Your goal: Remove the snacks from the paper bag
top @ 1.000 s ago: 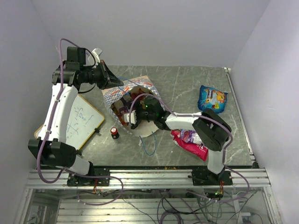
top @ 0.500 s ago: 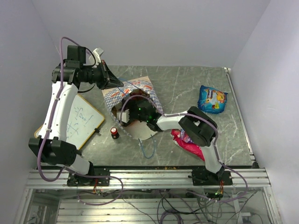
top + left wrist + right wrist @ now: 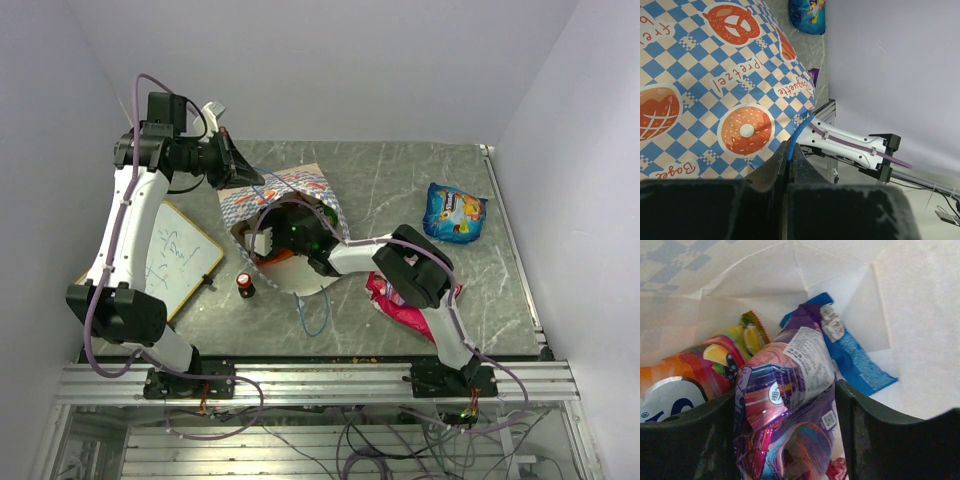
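- We count one paper bag [image 3: 300, 190] on the table [image 3: 400, 170], its mouth gaping and its checkered side facing the left wrist camera.
- It has two blue cords. One cord [image 3: 799, 131] is pinched in the left hand [image 3: 788, 155], whose fingers are closed tight on it. The other cord [image 3: 315, 318] lies loose on the table in front of the bag.
- The right hand [image 3: 786, 390] is deep inside the bag. Its two fingers stand apart, with a purple packet [image 3: 795, 360] filling the gap between them. We cannot tell whether they press on it.
- At least four packets show inside the bag: that purple one, an orange packet [image 3: 685, 375] to its left, a flat blue packet [image 3: 855, 362] behind it, and a green one at the bag's right back edge. We cannot tell whether a green-yellow corner belongs to another.
- Three packets lie outside on the table: a loose blue packet [image 3: 453, 213] far right, and a pink packet [image 3: 410, 312] partly under the right arm, with a purple one lying on it.
- There is also one small red bottle [image 3: 244, 284] and one whiteboard [image 3: 170, 262], both left of the bag.
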